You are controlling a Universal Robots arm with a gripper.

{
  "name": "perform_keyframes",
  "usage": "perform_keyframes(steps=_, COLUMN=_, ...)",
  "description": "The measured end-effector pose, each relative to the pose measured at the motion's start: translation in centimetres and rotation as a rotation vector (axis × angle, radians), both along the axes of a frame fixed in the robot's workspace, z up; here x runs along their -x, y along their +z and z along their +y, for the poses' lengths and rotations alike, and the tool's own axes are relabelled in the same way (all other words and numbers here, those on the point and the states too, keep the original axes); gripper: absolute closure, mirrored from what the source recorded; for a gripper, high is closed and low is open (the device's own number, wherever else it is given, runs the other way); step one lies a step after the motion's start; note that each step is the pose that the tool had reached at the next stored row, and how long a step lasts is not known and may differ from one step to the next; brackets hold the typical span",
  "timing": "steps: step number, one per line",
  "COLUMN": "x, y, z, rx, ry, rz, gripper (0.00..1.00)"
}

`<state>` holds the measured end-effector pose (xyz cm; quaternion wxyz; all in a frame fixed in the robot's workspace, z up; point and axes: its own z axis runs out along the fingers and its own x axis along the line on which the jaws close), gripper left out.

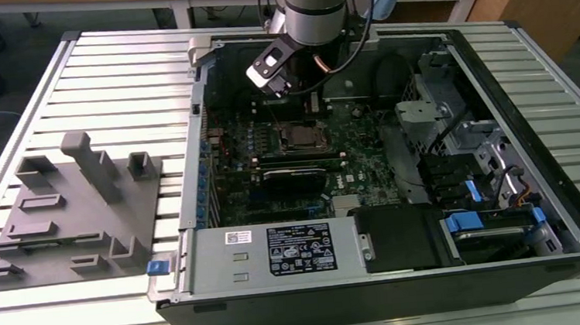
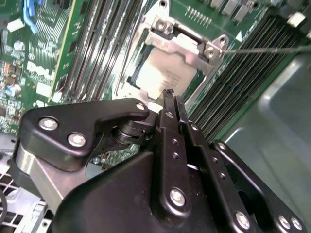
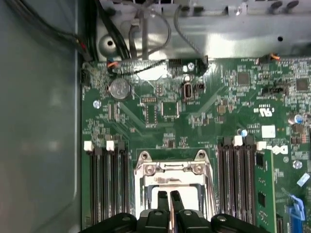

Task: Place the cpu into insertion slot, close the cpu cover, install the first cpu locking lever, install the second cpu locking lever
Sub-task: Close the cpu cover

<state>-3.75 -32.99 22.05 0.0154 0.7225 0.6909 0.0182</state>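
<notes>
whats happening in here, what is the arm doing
A robot arm's gripper, jaws shut, hangs over the insertion slot on the green motherboard inside an open computer case. The cpu sits in the slot and the cpu cover looks lowered over it.
</notes>
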Motion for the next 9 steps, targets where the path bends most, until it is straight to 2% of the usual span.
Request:
perform_keyframes(steps=3, x=0.69, y=-0.11, z=0.02, rx=-0.0001, ry=0.000, rz=-0.0006, gripper=0.84)
perform_keyframes(steps=7, x=0.82, y=-0.13, z=0.02, rx=-0.0001, ry=0.002, rz=-0.0006, gripper=0.84)
perform_keyframes(steps=9, x=0.82, y=-0.16, z=0.03, rx=-0.0001, ry=0.028, rz=-0.0006, gripper=0.84)
